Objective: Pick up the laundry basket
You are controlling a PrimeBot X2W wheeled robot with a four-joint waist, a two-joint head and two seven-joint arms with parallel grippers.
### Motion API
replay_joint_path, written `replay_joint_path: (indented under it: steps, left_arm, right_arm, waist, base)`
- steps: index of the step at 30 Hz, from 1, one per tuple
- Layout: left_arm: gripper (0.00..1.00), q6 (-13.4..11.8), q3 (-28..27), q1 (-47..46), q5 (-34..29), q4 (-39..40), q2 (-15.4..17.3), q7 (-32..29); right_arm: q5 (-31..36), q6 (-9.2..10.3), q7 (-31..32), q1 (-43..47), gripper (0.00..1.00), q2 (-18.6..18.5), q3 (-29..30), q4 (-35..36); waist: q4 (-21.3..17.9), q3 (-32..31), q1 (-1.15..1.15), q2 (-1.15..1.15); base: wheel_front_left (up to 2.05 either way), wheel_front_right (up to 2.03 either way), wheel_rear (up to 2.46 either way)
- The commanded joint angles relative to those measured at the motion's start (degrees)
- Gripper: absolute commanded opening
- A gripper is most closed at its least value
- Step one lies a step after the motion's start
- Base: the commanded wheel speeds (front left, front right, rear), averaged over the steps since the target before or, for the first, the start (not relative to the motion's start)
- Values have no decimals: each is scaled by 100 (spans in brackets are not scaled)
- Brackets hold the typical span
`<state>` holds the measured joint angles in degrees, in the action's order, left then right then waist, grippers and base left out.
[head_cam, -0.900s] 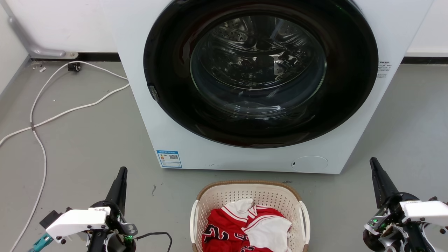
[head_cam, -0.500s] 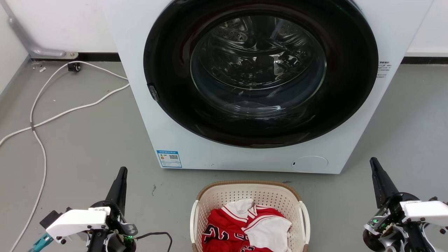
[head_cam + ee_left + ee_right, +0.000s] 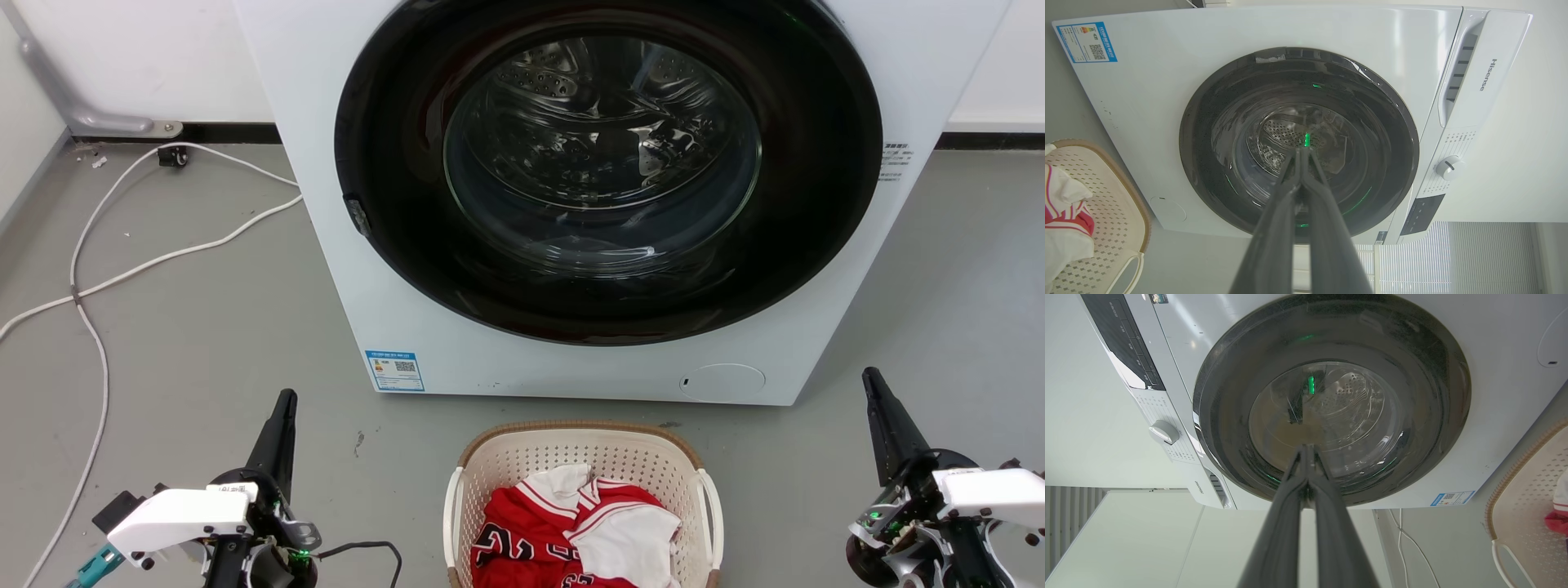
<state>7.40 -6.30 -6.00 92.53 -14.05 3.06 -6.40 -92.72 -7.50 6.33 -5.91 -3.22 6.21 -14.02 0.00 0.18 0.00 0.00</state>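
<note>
The laundry basket [image 3: 506,457] stands on the grey floor in front of the washing machine, cream with perforated walls, a brown rim and white side handles. Red and white clothes [image 3: 571,531] lie inside it. A corner of the basket [image 3: 1114,204] shows at the left wrist view's lower left, and another corner of the basket [image 3: 1519,506] at the right wrist view's lower right. My left gripper [image 3: 286,398] is shut, well to the basket's left, holding nothing. My right gripper [image 3: 869,376] is shut too, well to the basket's right. Each wrist view has its fingertips together: left gripper [image 3: 1302,150], right gripper [image 3: 1306,446].
A white front-loading washing machine [image 3: 424,327] with a closed dark round door [image 3: 604,163] stands right behind the basket. White cables [image 3: 98,286] trail over the floor at the left. Bare grey floor lies on either side of the basket.
</note>
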Motion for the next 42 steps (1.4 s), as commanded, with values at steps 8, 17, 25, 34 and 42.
replay_joint_path:
  steps: [8,17,25,34,42]
  left_arm:
    - [100,-7,16,70,-5,-90,-15,8]
    - [100,-6,71,183,-152,-25,-24,244]
    - [100,-4,48,244,-260,9,-23,459]
    - [100,-1,-29,277,-649,-21,-21,677]
    - [100,0,-220,252,-1425,19,-20,854]
  right_arm:
    - [2,0,-6,68,100,9,-7,-92]
    - [123,1,-244,161,100,17,-186,-39]
    - [325,1,-457,171,100,18,-207,-41]
    - [948,1,-675,139,100,19,-120,-69]
    - [1920,1,-854,78,100,20,71,-100]
  waist:
    - [0,0,0,0]
    - [-4,6,0,0]
    - [-15,9,0,0]
    - [-17,11,0,0]
    - [-16,18,0,0]
  base:
    - [0,0,0]
    - [0,0,0]
    - [0,0,0]
    - [0,0,0]
    - [0,0,0]
